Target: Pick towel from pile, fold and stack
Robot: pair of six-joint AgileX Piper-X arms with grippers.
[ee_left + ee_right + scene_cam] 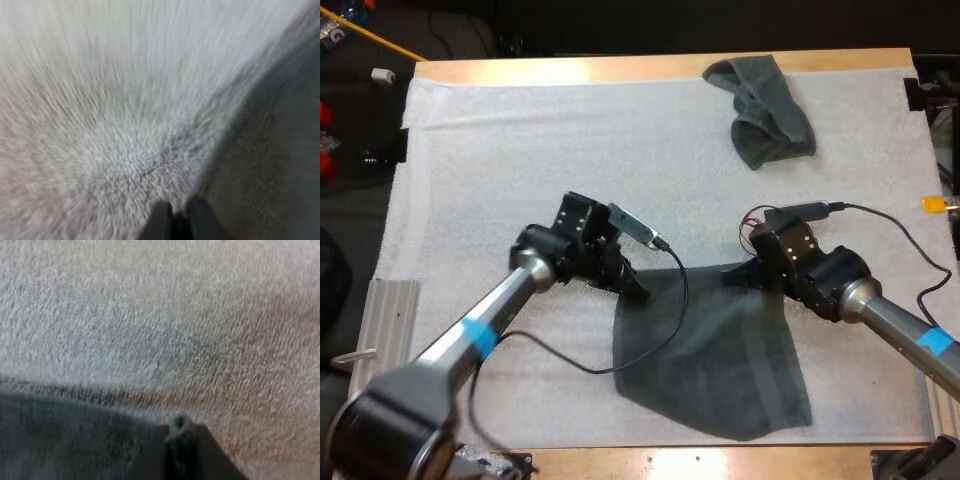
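A dark grey-green towel (710, 360) lies spread on the white mat (520, 150), near the front edge. My left gripper (635, 285) is at its far left corner. In the left wrist view the two black fingers (159, 222) stand close together, with the towel's edge (265, 165) running right up to them. My right gripper (750, 272) is at the towel's far right corner. In the right wrist view that gripper (181, 450) is shut on the corner, and a small tuft of cloth (180, 423) pokes out past the tips. The rest of the towel (75, 440) stretches away beside them.
A second towel (765, 110), crumpled, lies at the mat's far right corner. The wooden table edge (620, 68) runs along the far side. Bare mat stretches across the left and the middle.
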